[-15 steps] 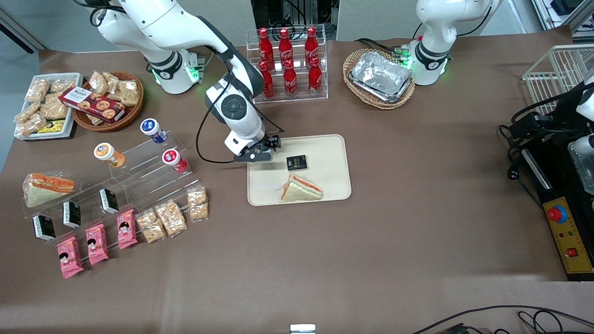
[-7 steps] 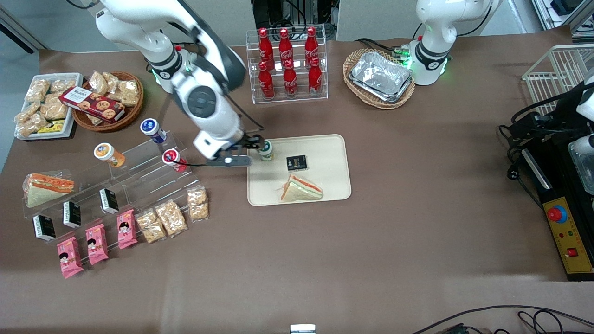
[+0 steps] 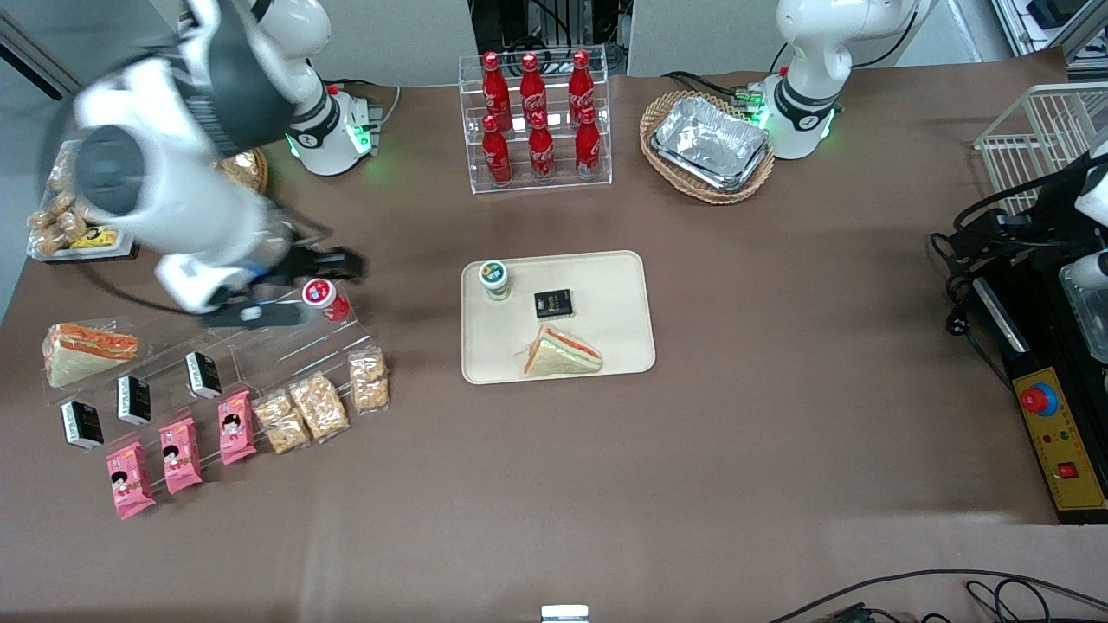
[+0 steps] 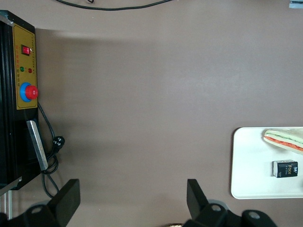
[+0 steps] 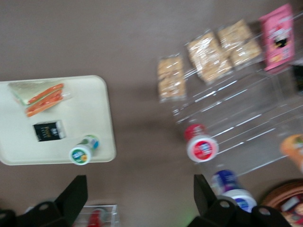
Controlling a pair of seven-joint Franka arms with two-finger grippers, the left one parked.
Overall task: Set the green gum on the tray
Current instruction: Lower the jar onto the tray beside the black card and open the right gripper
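Observation:
The green gum [image 3: 495, 279], a small white bottle with a green-and-white lid, stands upright on the cream tray [image 3: 615, 337] at a corner away from the front camera. It also shows in the right wrist view [image 5: 83, 150] on the tray [image 5: 90, 94]. My right gripper [image 3: 333, 264] is open and empty. It is high above the table near the clear stepped rack, well away from the tray toward the working arm's end.
A sandwich [image 3: 561, 353] and a small black packet [image 3: 553, 303] lie on the tray. A red-lidded bottle [image 3: 324, 298] sits on the clear rack [image 3: 286, 346]. Cola bottles [image 3: 537, 121], a foil-tray basket [image 3: 708, 145] and snack packs [image 3: 316, 402] stand around.
The gripper let go of the green gum, which now stands alone on the tray. The arm rose and swung away toward the rack at the working arm's end.

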